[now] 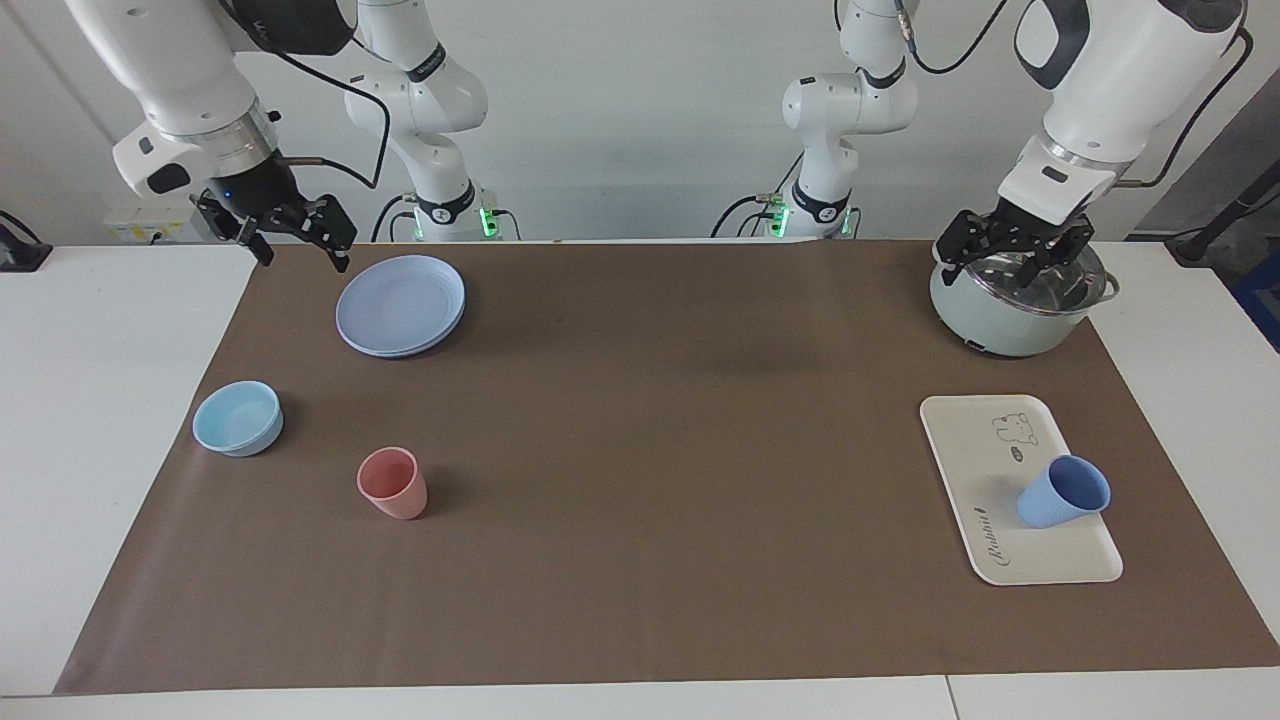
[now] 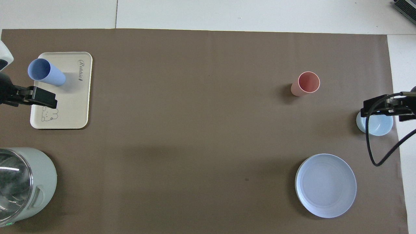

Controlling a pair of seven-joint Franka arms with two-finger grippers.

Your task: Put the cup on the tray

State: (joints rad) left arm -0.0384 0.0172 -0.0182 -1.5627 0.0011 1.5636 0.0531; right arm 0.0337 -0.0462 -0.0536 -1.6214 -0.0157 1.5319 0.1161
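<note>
Periwinkle cup (image 1: 1063, 492), matte, tapered, handleless, on cream tray (image 1: 975, 455)

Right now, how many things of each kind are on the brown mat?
Cups: 2, the periwinkle-blue cup on the tray and the salmon-pink cup
Tray: 1
Light-blue bowl: 1
Blue plate: 1
Pale-green pot: 1
Total: 6

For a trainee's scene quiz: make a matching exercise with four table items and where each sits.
Things:
1. blue cup
2. pink cup
3. pot
4. round plate

Places:
A. beside the tray
B. on the tray
C. beside the right gripper
D. on the mat, near the light-blue bowl

Pairs: 1-B, 2-D, 3-A, 4-C
</note>
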